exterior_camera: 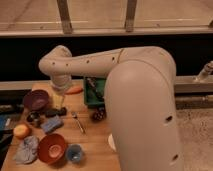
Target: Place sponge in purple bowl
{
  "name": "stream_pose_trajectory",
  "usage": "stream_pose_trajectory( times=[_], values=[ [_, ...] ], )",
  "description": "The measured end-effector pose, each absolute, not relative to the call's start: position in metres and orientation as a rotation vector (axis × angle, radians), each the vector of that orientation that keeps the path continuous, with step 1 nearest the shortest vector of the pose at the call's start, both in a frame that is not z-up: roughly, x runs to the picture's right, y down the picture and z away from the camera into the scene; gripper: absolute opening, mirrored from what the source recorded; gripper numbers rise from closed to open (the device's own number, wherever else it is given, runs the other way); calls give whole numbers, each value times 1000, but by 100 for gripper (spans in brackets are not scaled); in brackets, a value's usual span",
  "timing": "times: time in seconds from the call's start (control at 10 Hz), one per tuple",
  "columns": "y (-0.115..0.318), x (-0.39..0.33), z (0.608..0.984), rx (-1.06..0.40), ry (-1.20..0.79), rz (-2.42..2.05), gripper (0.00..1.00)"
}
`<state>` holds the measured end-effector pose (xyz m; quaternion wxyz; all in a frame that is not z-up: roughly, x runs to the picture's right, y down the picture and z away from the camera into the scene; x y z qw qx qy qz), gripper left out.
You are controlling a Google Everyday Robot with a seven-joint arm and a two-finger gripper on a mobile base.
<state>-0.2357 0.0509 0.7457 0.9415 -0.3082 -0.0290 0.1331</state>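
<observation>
1. Robot arm point(142, 105), white and bulky, fills the near right of the scene. It reaches left across the table and bends downward at its elbow.
2. Wooden table point(95, 145) carries everything else and runs from the left edge until it passes behind the arm.
3. Green tray point(91, 96) sits at the far side of the table, its right part hidden by the arm.
4. Purple bowl point(36, 99) stands at the far left of the table.
5. Red bowl point(51, 147) stands at the near left, with a grey cloth point(26, 150) just to its left and a small blue cup point(75, 153) just to its right.
6. Gripper point(59, 99) hangs from the arm's end just right of the purple bowl and on the far side of the sponge. I cannot tell how wide it stands or whether it holds anything.
7. Sponge point(51, 124), blue-grey, lies flat on the table between the purple bowl and the red bowl, apart from both.
8. Orange fruit point(21, 131) rests at the left edge, and a metal cup point(33, 118) stands between it and the sponge.
9. Pine cone point(98, 115) lies just near of the tray, and what looks like a carrot point(75, 90) lies just left of the tray.
</observation>
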Motion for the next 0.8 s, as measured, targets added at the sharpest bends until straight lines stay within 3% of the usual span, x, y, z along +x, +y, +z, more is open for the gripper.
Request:
stream_pose_trajectory(
  times=[0.4,0.8],
  values=[
    [99,-313,736,-721,-176,14,80],
    [121,-334,731,-777,-243,-103,80]
  ],
)
